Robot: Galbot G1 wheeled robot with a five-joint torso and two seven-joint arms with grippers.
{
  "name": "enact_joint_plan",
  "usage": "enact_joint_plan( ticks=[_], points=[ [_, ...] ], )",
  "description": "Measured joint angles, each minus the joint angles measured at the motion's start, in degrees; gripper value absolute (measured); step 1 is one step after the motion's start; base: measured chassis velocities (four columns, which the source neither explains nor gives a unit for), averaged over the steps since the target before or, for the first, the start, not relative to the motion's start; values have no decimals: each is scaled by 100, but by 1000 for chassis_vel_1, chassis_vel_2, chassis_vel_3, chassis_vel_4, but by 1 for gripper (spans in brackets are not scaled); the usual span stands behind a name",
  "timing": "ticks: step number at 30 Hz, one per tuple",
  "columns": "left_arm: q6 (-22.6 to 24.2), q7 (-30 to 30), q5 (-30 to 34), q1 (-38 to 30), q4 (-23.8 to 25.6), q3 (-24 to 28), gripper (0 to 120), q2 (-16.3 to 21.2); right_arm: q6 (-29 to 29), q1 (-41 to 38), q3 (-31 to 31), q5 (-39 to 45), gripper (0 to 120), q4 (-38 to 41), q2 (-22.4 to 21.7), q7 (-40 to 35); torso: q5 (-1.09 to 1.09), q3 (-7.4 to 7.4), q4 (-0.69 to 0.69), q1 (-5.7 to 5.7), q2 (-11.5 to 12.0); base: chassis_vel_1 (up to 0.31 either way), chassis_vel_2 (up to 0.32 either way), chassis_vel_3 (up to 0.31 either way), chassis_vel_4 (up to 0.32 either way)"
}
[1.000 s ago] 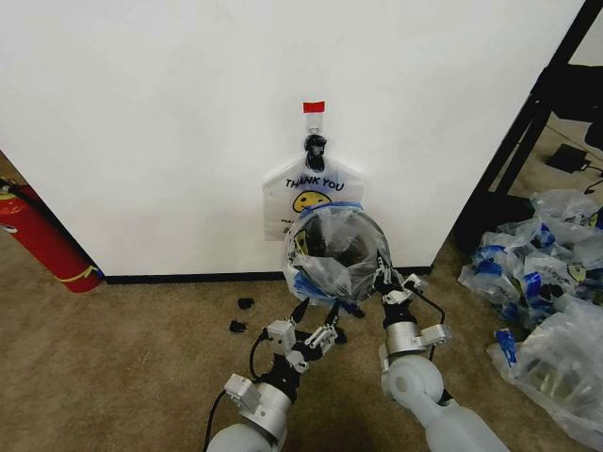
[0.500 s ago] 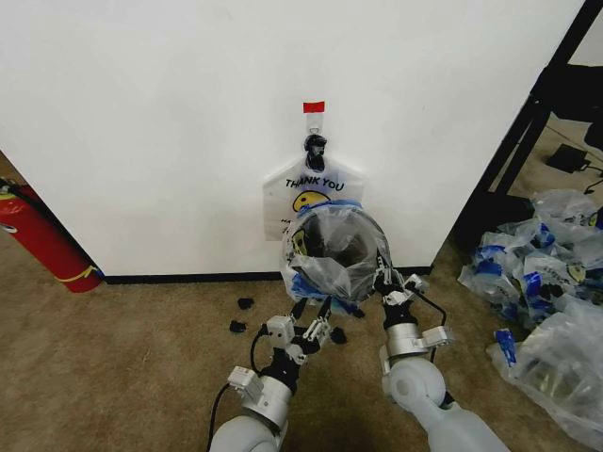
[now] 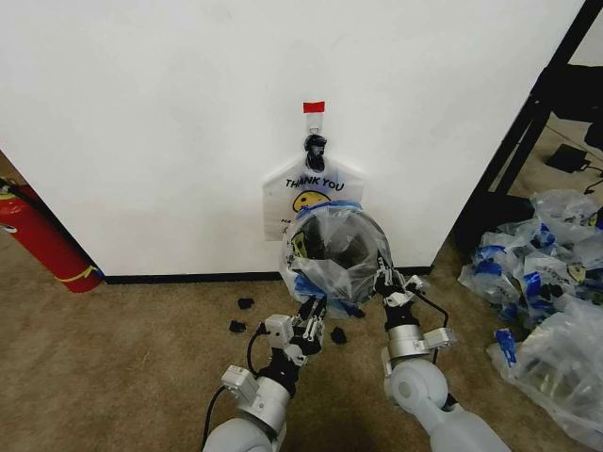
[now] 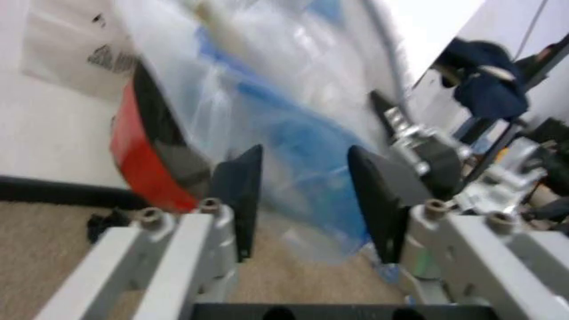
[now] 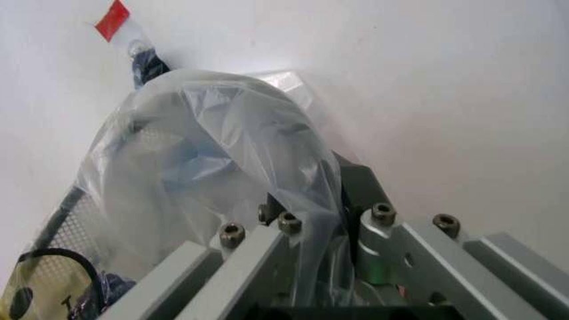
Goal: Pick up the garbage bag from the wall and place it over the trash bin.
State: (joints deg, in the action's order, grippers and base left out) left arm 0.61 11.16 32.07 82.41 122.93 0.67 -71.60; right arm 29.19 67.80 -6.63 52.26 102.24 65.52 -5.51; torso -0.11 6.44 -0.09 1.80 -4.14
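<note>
Garbage bag (image 3: pixel 334 252) draping over trash bin (image 4: pixel 146 157) at foot of wall (image 3: pixel 170 122), below white "THANK YOU" bag (image 3: pixel 306 193).

Right gripper (image 3: pixel 387 282) pinching bag film at bin's right rim, jaws clamped on it. Left gripper (image 3: pixel 312 308) hovering at lower left rim, jaws apart, film lying between them.

Bag likely feather-light, limp, slippery, tearing easily; gripping bunched rim edge seems best.

Brown carpet floor (image 3: pixel 122 348), black scraps (image 3: pixel 243 315), fire extinguisher (image 3: pixel 42 240) left, heap of bags (image 3: pixel 546 282) right.
</note>
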Motion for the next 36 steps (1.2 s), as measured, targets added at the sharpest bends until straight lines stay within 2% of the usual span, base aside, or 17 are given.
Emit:
enact_joint_plan(
  ticks=[1,5,10,19,27,32,36],
  points=[
    [30,69,0,-11,-23,-2,51,-9,0,11,3,-20,2,10,1,1,0,0,0,0,0,0,0,0,0],
    [79,203,7,-12,-32,-6,54,-15,0,30,4,-55,2,24,1,4,0,0,0,0,0,0,0,0,0],
    [109,283,48,-5,-5,-7,54,-16,0,37,4,-81,2,38,1,9,0,0,0,0,0,0,0,0,0],
    [386,451,584,60,410,44,54,-6,1,8,-4,-116,2,-22,17,12,0,0,0,0,0,0,0,0,0],
    [687,1040,1019,-81,437,62,54,-192,1,9,-7,-164,2,-31,12,11,0,0,0,0,0,0,0,0,0],
    [720,1175,1051,-154,369,57,53,-261,-2,9,-5,-182,2,-31,11,11,0,0,0,0,0,0,0,0,0],
    [748,1207,1052,-169,365,61,44,-278,-8,5,-2,-206,2,-33,23,11,0,0,0,0,0,0,0,0,0]
  ],
)
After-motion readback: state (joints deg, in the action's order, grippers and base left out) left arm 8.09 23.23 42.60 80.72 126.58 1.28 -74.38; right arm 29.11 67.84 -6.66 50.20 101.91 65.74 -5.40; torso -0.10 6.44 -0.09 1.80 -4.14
